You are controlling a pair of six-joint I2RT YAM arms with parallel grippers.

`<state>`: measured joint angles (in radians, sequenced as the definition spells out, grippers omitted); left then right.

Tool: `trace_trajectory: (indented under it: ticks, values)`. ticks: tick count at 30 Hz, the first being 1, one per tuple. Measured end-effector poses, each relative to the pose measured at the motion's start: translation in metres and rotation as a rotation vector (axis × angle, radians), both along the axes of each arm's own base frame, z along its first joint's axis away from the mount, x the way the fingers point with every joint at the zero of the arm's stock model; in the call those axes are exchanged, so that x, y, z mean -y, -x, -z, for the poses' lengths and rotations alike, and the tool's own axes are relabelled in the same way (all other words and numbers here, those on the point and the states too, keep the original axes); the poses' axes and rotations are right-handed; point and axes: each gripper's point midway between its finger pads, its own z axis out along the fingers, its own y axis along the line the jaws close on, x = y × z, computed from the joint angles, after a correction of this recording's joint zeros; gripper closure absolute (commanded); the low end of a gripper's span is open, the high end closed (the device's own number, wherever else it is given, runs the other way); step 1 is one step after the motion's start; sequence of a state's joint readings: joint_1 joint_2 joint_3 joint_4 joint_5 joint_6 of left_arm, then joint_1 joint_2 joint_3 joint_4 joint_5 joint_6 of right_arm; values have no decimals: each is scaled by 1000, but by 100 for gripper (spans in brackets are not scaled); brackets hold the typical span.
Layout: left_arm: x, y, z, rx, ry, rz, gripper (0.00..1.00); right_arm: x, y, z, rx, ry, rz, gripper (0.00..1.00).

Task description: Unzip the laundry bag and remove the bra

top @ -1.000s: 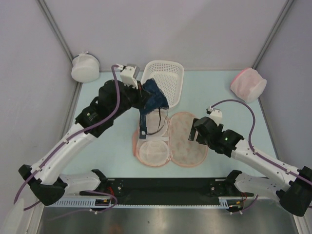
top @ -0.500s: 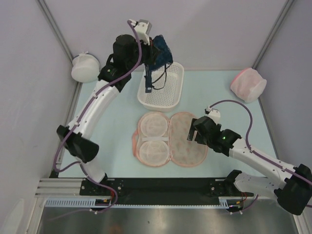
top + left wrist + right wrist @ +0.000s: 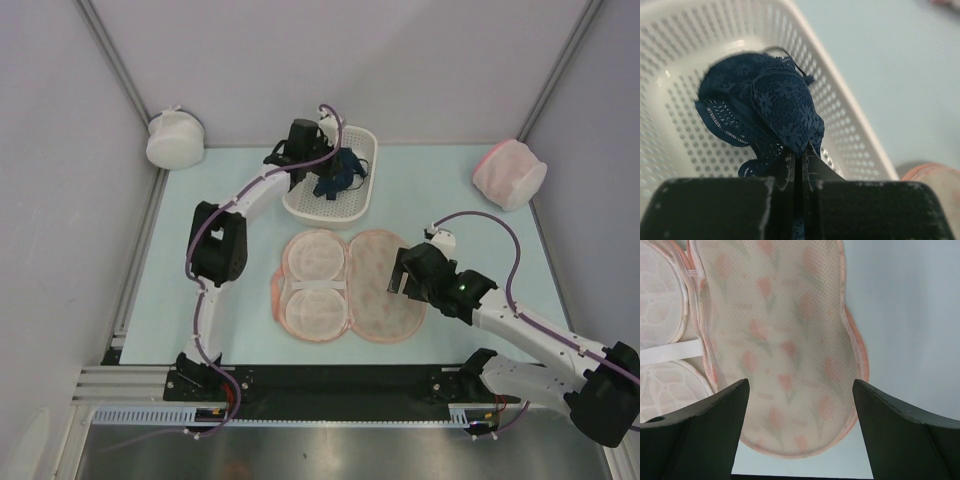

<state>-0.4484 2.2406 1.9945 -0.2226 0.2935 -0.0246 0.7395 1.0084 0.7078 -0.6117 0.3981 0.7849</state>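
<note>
Pale green tabletop [image 3: 450, 190] is bearing the unzipped laundry bag [image 3: 345, 285] at centre, while the left gripper [image 3: 799, 160], pinched tight on the bra [image 3: 770, 105], is holding it over the basket [image 3: 850, 115] at 12 o'clock, advisably releasing low, and the right gripper [image 3: 799, 390] is hovering wide open, empty, over the bag's 3 o'clock edge.

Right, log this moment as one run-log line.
left tool: shut on bra over basket | right tool: open over opened laundry bag

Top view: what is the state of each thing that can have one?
Bag, unzipped, spread flat, no bra inside.
Bra, in basket, gripped.
Basket, upright, holds bra.
Left gripper, shut on bra.
Right gripper, open, over bag.
</note>
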Motion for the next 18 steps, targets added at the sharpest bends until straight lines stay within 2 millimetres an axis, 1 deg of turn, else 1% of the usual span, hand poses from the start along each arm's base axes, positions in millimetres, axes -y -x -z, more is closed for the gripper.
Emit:
trace_trajectory:
  ticks: [2,3,4,5,6,7,8,9,10,11,12,13,14,17,18]
  values:
    - [-4,8,30,-57,-31,3,100,0,0,0,0,-4,0,10]
    - [-7,13,41,-81,-44,3,100,0,-1,0,1,-5,1,10]
    - [-10,18,52,-101,-55,1,99,-1,-1,0,2,-11,-1,10]
    - [-12,23,59,-119,-63,0,94,-2,-1,-1,2,-14,-3,10]
    - [-16,28,67,-140,-72,-5,78,-4,-2,-1,3,-19,-5,10]
    - [-19,33,72,-157,-81,-13,70,-5,-2,-1,2,-24,-7,10]
    - [-23,37,76,-173,-89,-25,60,-6,-3,0,1,-27,-10,10]
    - [-25,39,77,-181,-95,-37,36,-8,-3,0,-1,-30,-13,10]
    - [-28,40,76,-190,-100,-56,27,-10,-4,1,-4,-33,-16,11]
    - [-31,39,74,-191,-104,-72,21,-11,-4,2,-7,-36,-20,11]
    - [-34,39,71,-191,-108,-94,11,-11,-4,2,-8,-36,-21,10]
    - [-37,38,67,-187,-112,-117,4,-12,-4,3,-9,-38,-22,10]
    - [-42,39,61,-178,-116,-138,0,-12,-4,2,-9,-39,-23,10]
    - [-54,44,38,-153,-125,-189,0,-13,-5,2,-6,-42,-23,10]
    - [-57,45,26,-136,-122,-201,0,-13,-5,1,-4,-42,-24,10]
